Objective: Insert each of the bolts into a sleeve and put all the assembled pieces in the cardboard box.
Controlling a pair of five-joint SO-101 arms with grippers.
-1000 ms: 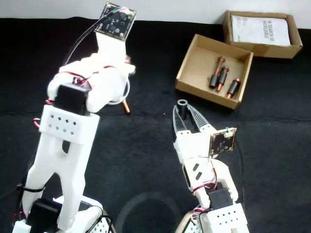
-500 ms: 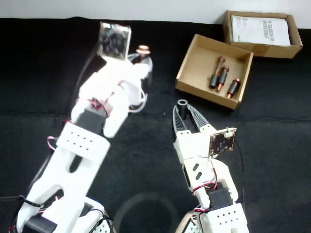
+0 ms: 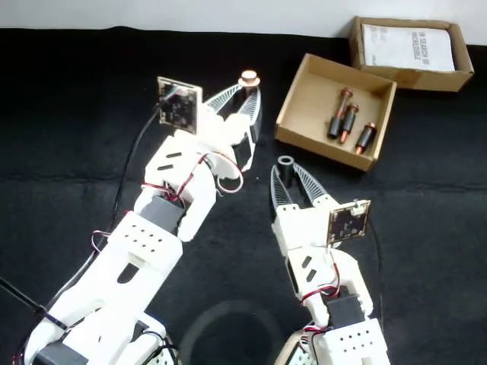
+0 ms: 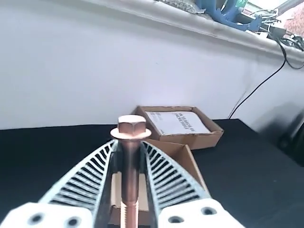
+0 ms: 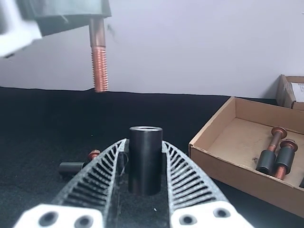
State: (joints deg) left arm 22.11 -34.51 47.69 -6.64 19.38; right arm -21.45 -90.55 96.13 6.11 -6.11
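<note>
Left gripper (image 3: 249,90) clamped the bolt (image 3: 248,77), head up, thread hanging. Right gripper (image 3: 288,171) gripped the upright sleeve (image 5: 146,159), bore upward, beside the box (image 3: 304,99). The thread likely needed centring plumb over the bore before a slow descent. Three assembled pieces (image 3: 348,118) lay boxed. A spare sleeve (image 5: 71,167) and spare bolt (image 5: 93,154) lay beyond, and the box wall might have crowded the approach.

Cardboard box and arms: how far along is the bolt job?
Done: three assembled pieces lie in the cardboard box. In hand: the left gripper holds a bolt upright; the right gripper holds a sleeve upright, not yet joined. Left: a loose sleeve and a loose bolt lie on the table.
</note>
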